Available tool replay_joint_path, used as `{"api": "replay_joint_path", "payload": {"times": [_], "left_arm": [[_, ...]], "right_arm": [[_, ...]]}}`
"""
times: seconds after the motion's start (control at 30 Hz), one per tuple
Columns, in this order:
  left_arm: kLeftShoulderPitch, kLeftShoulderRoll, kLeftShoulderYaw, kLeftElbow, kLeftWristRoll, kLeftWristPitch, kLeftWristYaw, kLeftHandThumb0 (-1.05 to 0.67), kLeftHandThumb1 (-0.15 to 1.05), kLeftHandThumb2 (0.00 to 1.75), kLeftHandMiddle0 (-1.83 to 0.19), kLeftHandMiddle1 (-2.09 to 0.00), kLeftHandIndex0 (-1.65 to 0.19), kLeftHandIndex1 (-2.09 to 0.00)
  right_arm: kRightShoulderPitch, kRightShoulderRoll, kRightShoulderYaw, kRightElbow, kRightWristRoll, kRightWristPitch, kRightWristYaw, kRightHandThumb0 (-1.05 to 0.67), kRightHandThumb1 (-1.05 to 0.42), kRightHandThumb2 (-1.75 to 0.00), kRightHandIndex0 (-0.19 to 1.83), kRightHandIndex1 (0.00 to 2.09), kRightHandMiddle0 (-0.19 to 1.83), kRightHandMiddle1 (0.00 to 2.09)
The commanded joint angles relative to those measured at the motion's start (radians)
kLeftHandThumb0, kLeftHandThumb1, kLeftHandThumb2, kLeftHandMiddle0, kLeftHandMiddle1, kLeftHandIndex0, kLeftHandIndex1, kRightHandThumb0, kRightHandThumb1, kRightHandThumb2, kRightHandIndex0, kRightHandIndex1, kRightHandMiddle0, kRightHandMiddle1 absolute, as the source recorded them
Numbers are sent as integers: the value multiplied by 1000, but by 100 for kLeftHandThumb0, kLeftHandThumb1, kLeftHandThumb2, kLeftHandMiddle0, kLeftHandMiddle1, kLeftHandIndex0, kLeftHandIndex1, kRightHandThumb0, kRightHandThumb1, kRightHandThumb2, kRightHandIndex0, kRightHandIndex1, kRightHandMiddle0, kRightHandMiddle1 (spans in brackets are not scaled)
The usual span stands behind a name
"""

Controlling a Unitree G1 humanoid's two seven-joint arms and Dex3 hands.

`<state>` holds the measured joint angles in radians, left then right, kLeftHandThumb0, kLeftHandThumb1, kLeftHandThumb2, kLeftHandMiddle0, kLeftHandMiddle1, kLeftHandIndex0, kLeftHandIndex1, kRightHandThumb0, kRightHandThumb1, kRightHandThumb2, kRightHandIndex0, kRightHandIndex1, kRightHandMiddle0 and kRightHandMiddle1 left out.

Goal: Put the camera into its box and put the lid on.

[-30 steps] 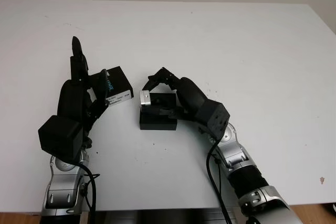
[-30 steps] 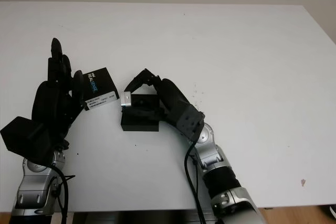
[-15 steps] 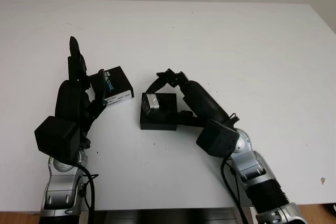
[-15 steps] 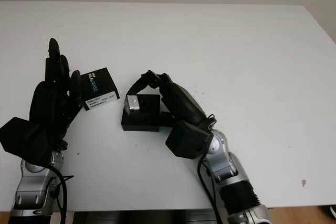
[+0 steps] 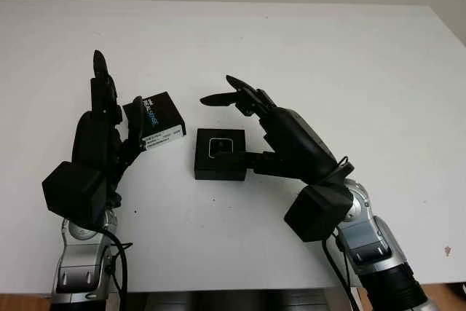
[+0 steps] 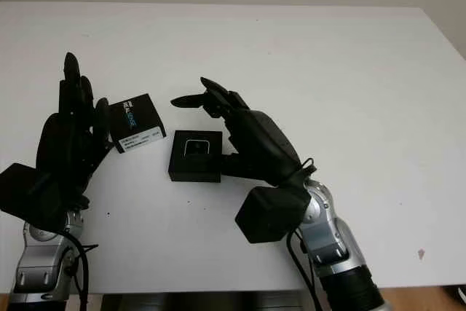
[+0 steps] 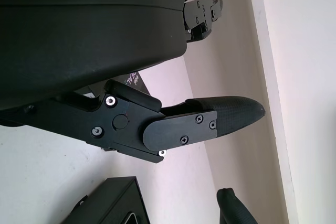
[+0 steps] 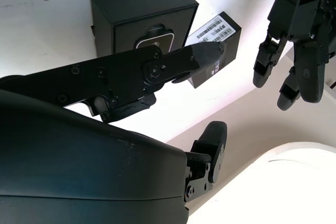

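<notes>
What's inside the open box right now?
The camera lies inside the box, its black, silver-rimmed face up. The box floor beneath it is covered. The right hand is open above; the lid sits beside the left hand.

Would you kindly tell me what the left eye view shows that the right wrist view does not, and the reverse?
Left eye view: the right arm's silver forearm. Right wrist view: the barcode on the lid's label, seen close. Shared: the small silver camera seated in the open black box, the black labelled lid beside it, the open left robot hand by the lid, and the open right robot hand at the box.
</notes>
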<state>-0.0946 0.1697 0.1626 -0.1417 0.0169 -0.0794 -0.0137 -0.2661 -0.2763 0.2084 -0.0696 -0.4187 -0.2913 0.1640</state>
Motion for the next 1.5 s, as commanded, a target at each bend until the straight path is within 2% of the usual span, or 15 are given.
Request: {"api": "replay_joint_path", "payload": {"times": [0.0,0.37,0.53,0.63,0.67,0.7,0.73,0.8,0.87,1.0,1.13,1.23,1.33,1.47], "left_arm": [[14,7,5,-21,0,3,0,-73,105,59,19,0,19,0],[21,7,5,-38,-1,14,-2,-73,105,59,19,0,19,0],[-7,55,24,-36,41,1,5,-69,105,61,19,0,19,0],[-52,78,46,-41,105,-1,65,-61,105,35,-2,-9,-1,-10],[-68,90,53,-35,123,-9,80,-59,105,32,-6,-10,-4,-12],[-79,99,58,-30,133,-16,88,-56,105,24,-20,-14,-13,-15],[-92,110,63,-24,145,-18,94,-55,105,21,-25,-14,-16,-16],[-118,170,63,-16,197,9,78,-56,105,13,-34,-15,-20,-18],[-132,228,62,-9,219,43,33,-59,105,10,-32,-12,-18,-17],[-151,329,66,9,202,101,-87,-73,98,5,-9,-2,-4,-8],[-181,439,44,46,225,115,-192,-82,96,5,4,-1,4,-4],[-202,503,9,76,276,118,-242,-91,97,5,4,-3,4,-4],[-224,541,-37,141,320,42,-251,-88,96,5,-6,-8,-4,-8],[-244,554,-70,200,324,2,-278,-87,95,5,-13,-10,-8,-10]], "right_arm": [[14,-11,-4,-29,-7,5,0,-47,-103,-5,1,22,6,74],[27,-6,-16,-42,-61,37,-66,-50,-104,-6,11,21,10,67],[26,10,-70,-10,6,58,-98,-52,-105,-11,18,18,14,57],[10,9,-117,16,71,71,-100,-50,-105,-10,21,14,20,48],[3,7,-136,18,95,93,-92,-50,-105,-10,22,14,21,46],[-1,7,-147,18,110,111,-87,-51,-105,-9,23,13,23,42],[-6,11,-162,17,137,132,-80,-52,-105,-9,24,12,24,40],[-35,28,-212,51,247,137,-62,-52,-105,-7,26,10,27,34],[-64,41,-249,79,334,146,-49,-53,-104,-6,26,10,27,32],[-113,77,-307,92,469,241,-47,-59,-104,-6,28,10,25,32],[-131,72,-334,90,513,286,-45,-56,-105,-9,26,9,21,34],[-139,68,-347,92,526,291,-50,-58,-105,-11,27,9,6,68],[-145,64,-360,103,525,274,-56,-59,-105,-13,27,9,-4,86],[-137,67,-359,88,525,288,-53,-59,-105,-14,27,8,-9,91]]}}
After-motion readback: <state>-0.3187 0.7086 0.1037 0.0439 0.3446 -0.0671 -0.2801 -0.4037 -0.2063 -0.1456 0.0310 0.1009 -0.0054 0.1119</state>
